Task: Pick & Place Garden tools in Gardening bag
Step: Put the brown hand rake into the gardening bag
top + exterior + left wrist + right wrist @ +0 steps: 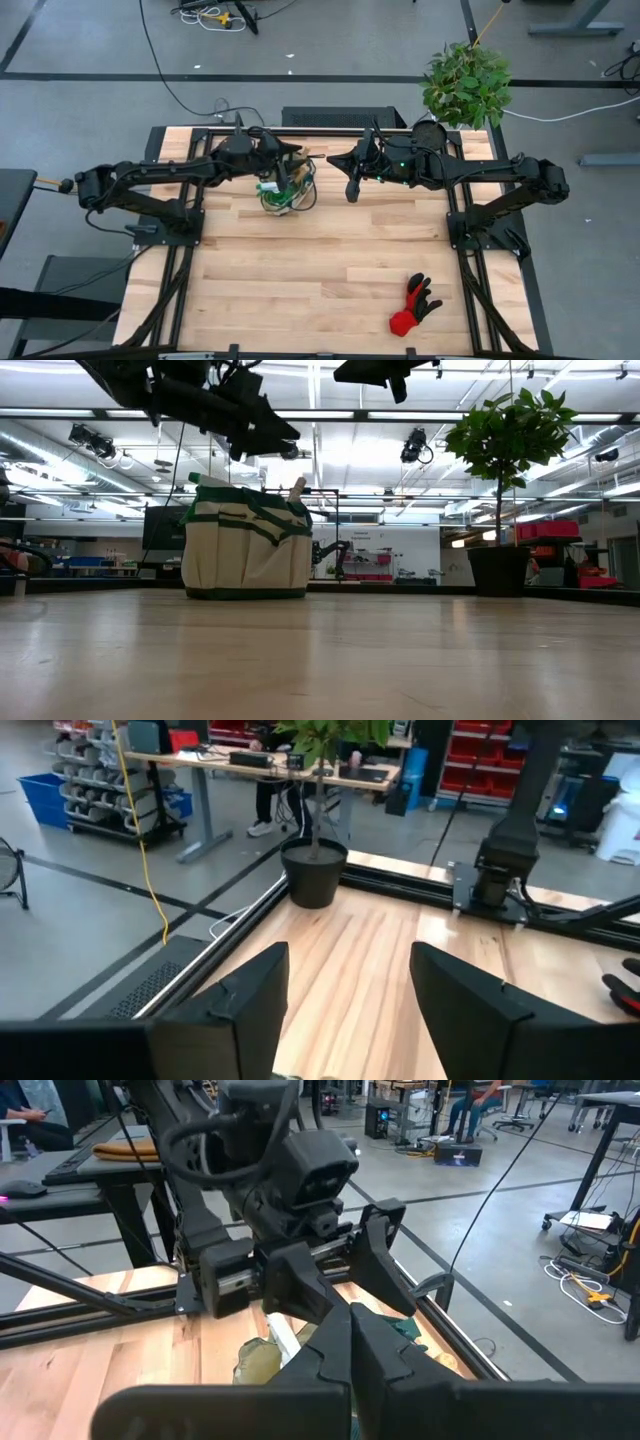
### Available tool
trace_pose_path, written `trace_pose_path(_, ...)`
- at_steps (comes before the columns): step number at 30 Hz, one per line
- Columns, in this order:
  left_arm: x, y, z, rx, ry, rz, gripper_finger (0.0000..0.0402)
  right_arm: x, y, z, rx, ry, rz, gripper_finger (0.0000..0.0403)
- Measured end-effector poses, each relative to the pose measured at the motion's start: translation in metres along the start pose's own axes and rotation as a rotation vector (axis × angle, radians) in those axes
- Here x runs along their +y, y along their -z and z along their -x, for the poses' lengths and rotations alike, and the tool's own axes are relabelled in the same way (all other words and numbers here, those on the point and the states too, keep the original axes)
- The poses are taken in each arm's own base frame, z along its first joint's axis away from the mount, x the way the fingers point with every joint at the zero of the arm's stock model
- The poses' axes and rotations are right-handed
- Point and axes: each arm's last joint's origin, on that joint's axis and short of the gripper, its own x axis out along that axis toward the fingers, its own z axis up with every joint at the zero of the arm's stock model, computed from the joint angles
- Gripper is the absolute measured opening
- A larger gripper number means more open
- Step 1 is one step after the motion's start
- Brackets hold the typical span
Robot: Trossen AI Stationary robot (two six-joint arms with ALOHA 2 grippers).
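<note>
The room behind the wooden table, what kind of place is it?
Probably a robotics lab or workshop: shelving with red storage bins, blue bins on racks, and height-adjustable desks with equipment stand on the open grey floor.

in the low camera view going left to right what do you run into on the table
Gardening bag with tool handles sticking out of its top, then a stretch of bare table, then the potted plant in its dark pot.
</note>
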Motion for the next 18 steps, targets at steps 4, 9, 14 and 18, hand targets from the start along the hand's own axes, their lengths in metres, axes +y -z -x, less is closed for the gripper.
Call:
trace_pose_path(4,-0.002,-0.012,-0.002,0.033,0.025,-0.001,0.021,0.0,0.0,0.0,0.0,0.0,0.0,0.0)
trace_pose_path(9,-0.003,-0.022,-0.002,0.079,0.037,-0.003,0.0209,0.0,0.0,0.0,0.001,0.0,0.0,0.0003)
trace_pose_path(14,-0.007,-0.039,-0.002,0.09,0.051,-0.03,0.0208,0.0,0.001,0.0,0.013,0.001,0.002,0.0005)
trace_pose_path(18,-0.012,-0.05,-0.001,0.081,0.062,-0.036,0.0208,0.0,0.003,0.0,0.034,0.002,0.006,0.0006)
